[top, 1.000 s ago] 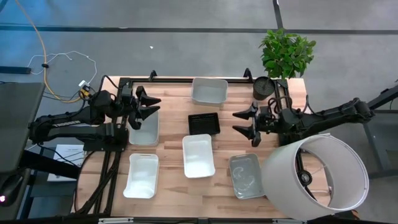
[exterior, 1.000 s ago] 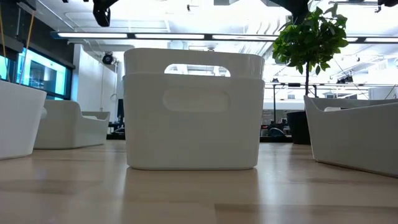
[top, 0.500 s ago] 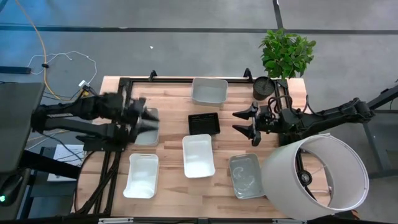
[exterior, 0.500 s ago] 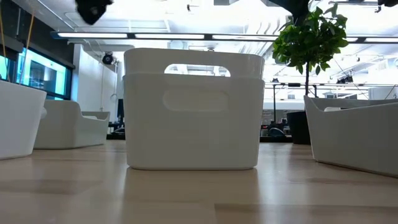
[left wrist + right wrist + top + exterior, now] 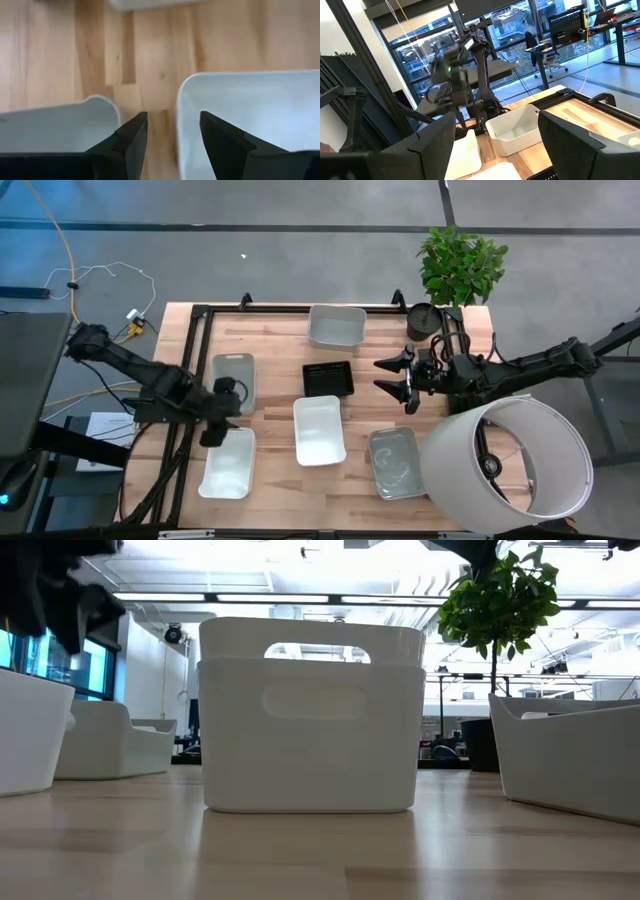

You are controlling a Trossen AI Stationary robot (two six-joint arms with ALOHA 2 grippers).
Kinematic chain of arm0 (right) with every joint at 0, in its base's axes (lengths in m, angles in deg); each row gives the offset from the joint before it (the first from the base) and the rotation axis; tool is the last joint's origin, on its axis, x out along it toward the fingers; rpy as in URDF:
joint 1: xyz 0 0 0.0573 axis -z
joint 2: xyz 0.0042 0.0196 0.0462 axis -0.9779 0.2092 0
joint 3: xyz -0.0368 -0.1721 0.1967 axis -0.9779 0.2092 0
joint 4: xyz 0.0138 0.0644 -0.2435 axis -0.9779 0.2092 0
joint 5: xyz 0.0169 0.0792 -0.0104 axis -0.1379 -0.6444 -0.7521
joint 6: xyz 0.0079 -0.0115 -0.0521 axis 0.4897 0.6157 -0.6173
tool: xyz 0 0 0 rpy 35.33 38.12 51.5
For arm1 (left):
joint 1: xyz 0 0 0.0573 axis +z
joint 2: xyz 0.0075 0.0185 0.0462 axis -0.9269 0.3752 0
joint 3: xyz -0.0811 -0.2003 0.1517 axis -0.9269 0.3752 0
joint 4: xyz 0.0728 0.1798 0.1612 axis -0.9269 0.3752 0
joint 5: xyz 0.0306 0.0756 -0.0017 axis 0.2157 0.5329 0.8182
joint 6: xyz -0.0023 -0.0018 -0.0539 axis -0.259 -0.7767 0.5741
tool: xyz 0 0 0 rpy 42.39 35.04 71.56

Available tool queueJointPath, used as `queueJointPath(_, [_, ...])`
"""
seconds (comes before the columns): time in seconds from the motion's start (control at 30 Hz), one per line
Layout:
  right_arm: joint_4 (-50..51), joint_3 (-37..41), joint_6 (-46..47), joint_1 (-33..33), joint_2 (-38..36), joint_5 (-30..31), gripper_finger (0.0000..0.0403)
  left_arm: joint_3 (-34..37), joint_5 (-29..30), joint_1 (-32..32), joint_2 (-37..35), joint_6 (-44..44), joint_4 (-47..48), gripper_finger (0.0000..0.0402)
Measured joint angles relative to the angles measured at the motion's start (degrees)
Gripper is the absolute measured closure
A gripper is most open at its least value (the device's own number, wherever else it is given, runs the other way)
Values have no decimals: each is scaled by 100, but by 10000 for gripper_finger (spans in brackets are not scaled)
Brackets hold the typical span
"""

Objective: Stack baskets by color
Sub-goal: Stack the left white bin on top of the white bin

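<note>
Looking straight down in the high view, the left hand (image 5: 218,430) hangs over the near-left part of the desk (image 5: 275,465), right above the gap between the grey basket (image 5: 233,383) farther back and the white basket (image 5: 228,463) nearer the front; both lie with their long axes running front to back, and the white one begins just beneath the fingertips, so the left arm is plainly the nearer one for either. Its forearm reaches in from the left with the wrist bent steeply downward. The right hand (image 5: 404,380) waits well apart at right centre, released and empty, near the black basket (image 5: 328,379). A second white basket (image 5: 319,430), a clear one (image 5: 396,462) and a pale one (image 5: 336,326) at the back lie separate, not yet stacked. From desk level, only a blurred dark part of an arm shows at upper left. Through the left wrist camera, the left hand's fingers (image 5: 131,140) stand parted and grasp nothing, pointing down at bare wood between the two basket rims, with the white rim by one finger. From the right wrist, its own fingers stand wide, empty.
</note>
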Motion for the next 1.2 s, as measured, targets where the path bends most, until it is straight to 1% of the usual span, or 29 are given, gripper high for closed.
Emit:
queueJointPath(0.07, [1, 0, 0, 0, 0, 2, 133, 164, 173, -100, 170, 135, -96, 234])
queueJointPath(0.17, [5, 0, -24, 0, 0, 0, 133, 214, 229, -182, 484, 204, -328, 234])
queueJointPath(0.5, [116, 0, -43, 0, 0, 2, 133, 218, 149, -531, 1227, 207, -509, 234])
queueJointPath(1.03, [172, 0, -43, 0, 0, 2, 133, 221, 123, -571, 2301, 400, -582, 234])
queueJointPath(1.13, [172, 0, -16, 0, 0, 2, 133, 221, 119, -571, 2423, 412, -591, 248])
queueJointPath(1.2, [172, 0, -1, 0, 0, 2, 133, 221, 19, -571, 2443, 408, -593, 273])
